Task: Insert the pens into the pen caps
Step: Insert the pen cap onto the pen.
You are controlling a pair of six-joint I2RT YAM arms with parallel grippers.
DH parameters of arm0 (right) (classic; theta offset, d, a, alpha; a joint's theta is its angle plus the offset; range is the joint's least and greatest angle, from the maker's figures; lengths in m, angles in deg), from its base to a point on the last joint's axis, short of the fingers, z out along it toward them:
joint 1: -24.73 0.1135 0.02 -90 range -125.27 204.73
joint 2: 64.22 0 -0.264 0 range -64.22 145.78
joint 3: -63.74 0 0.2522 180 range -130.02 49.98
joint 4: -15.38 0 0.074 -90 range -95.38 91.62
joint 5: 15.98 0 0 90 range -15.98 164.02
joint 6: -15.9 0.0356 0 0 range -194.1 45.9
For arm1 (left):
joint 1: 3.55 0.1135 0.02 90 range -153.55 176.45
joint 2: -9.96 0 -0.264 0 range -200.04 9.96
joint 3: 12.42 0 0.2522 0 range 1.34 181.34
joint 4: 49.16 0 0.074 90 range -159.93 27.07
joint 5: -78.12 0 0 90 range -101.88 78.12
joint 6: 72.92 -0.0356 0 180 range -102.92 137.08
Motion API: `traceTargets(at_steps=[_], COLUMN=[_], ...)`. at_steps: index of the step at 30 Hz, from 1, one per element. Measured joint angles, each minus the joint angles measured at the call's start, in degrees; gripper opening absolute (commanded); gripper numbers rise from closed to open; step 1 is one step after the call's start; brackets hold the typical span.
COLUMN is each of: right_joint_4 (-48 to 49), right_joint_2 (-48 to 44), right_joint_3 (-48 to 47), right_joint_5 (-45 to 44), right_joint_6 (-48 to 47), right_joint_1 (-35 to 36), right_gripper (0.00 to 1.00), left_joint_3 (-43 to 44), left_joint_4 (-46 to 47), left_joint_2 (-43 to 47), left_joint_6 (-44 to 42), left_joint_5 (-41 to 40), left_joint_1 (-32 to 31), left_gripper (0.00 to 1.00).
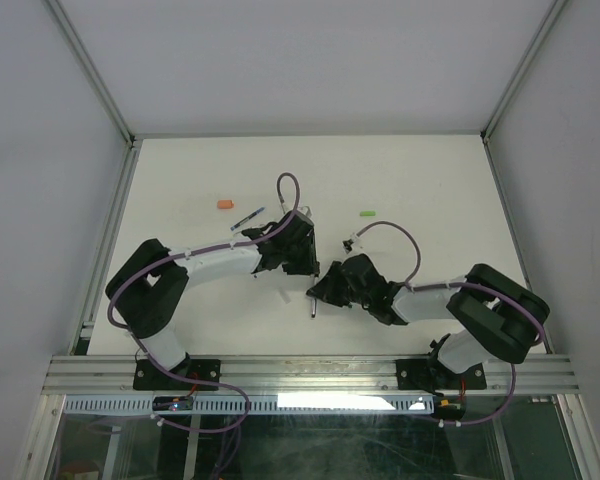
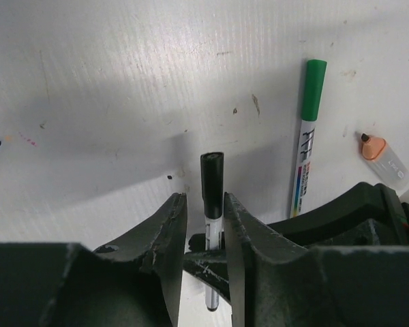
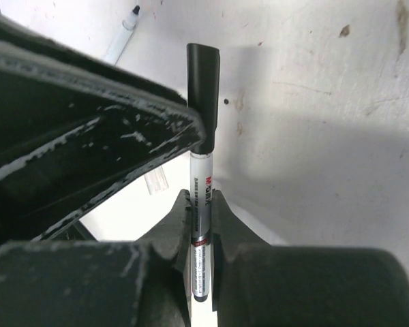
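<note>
Right pincer (image 3: 199,197) is pinching a white pen (image 3: 202,170) by its barrel, up over the middle of the surface (image 1: 430,170) between the two arms. The black cap (image 3: 203,88) is on the pen's far end. Left pincer (image 2: 204,197) sits around that cap with its fingers slightly spread. There's a visible gap on one side, so it isn't really squeezing it.

A green-capped pen (image 2: 307,150) and an orange-tipped pen (image 2: 382,153) are lying flat on the surface just beside the left pincer. Further back there's an orange cap (image 1: 224,205) on the left with a blue pen (image 1: 247,218) near it, and a light green cap (image 1: 368,213) on the right.
</note>
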Motion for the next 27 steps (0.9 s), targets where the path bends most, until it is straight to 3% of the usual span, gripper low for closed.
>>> traceTargets(at_steps=[10, 22, 27], right_joint_4=[-4.0, -13.4, -15.5], right_joint_2=[-5.9, -21.5, -25.6], right_joint_3=[-0.1, -6.3, -11.2], right_joint_5=[-1.6, 0.8, 4.1], right_joint_6=[-1.2, -18.0, -25.1], right_joint_1=[-0.1, -0.2, -0.2], right_gripper=[0.0, 0.0, 0.0], left_joint_3=[-1.5, -3.0, -3.0], left_joint_4=[-0.9, 4.1, 7.7], left_joint_2=[8.3, 29.1, 34.5], left_joint_6=[0.3, -1.0, -2.8], left_joint_5=[-0.3, -4.9, -6.2], left_joint_1=[0.1, 1.2, 1.2], left_gripper=[0.48, 0.74, 0.78])
